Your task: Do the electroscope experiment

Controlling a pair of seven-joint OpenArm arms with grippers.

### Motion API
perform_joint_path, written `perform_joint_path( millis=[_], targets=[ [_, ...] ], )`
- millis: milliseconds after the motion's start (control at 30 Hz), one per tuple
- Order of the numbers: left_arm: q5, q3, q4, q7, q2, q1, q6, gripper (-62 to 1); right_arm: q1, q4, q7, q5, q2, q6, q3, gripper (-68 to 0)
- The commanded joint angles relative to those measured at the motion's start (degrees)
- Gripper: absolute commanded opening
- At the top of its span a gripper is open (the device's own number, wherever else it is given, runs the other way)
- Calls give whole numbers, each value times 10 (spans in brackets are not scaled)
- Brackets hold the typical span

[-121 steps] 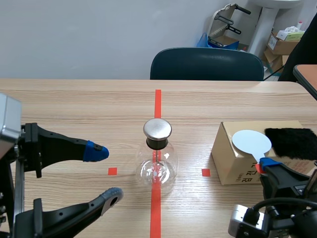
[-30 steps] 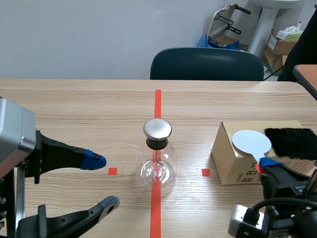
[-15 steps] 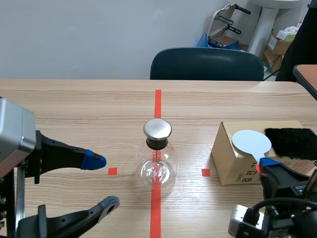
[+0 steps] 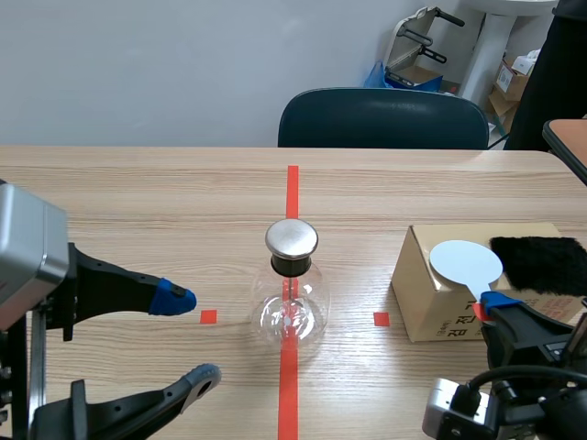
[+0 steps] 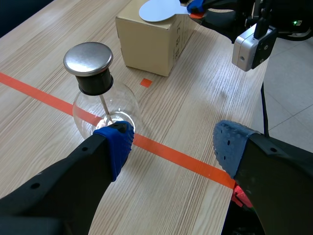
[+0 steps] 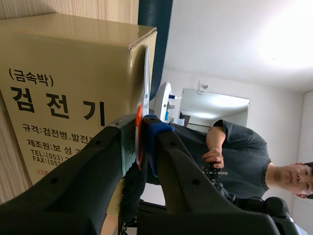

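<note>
Left gripper has pulled back and dropped a little from four seconds ago, away from the flask. Over the last second it hardly shifts. A person has edged in at the far right, behind the table. Flask, box and right gripper are unchanged.

Left gripper: fingers about half open, nothing between them. The flask stands upright mid-table with its metal cap on, apart from the left gripper. In the left wrist view it sits just past one fingertip, not between the two.

Right gripper: pinching the disc by its orange handle. The disc lies over the box's near top corner, beside the black fur on the box top.

Risks, as judgement:
- The pinch is on a thin handle only, so the disc may pivot or slip when rubbed on the fur or lifted.
- The box looks light and nothing holds it, so rubbing pressure may slide it.
- Bringing the disc to the cap too low or too fast could knock the flask. It is round glass, top-heavy and unheld, so it could tip or roll.
- If the left gripper moves in to steady the flask, a wide finger could shove it first.
- A disc dragged along the box may lose its charge, and the experiment would then show nothing.
</note>
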Motion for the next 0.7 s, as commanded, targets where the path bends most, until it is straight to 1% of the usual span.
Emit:
perform_joint_path(
  millis=[0,133,267,367,433,500,567,633,667],
  targets=[
    [-6,2,4,-6,0,2,-1,-234,4,5,-2,0,9,-6,1,-665],
    [-6,2,4,-5,0,2,2,-234,4,5,-1,0,9,-6,1,-665],
    [-6,2,4,-5,0,2,22,-234,4,5,-1,0,9,-7,1,-665],
    [-6,2,4,-5,0,2,27,-234,4,5,-2,0,9,-10,1,-665],
    [-5,2,4,-3,4,2,28,-234,4,5,-8,0,9,-29,1,-664],
    [-5,2,4,-3,6,2,28,-234,4,5,-9,0,9,-55,1,-664],
    [-5,2,2,-3,6,2,27,-234,4,6,-10,1,9,-75,1,-664],
    [-5,2,-1,-3,6,2,27,-234,5,9,-10,5,9,-88,1,-664],
    [-5,2,-3,-3,6,2,27,-234,5,14,-11,10,9,-88,1,-664]
  ],
)
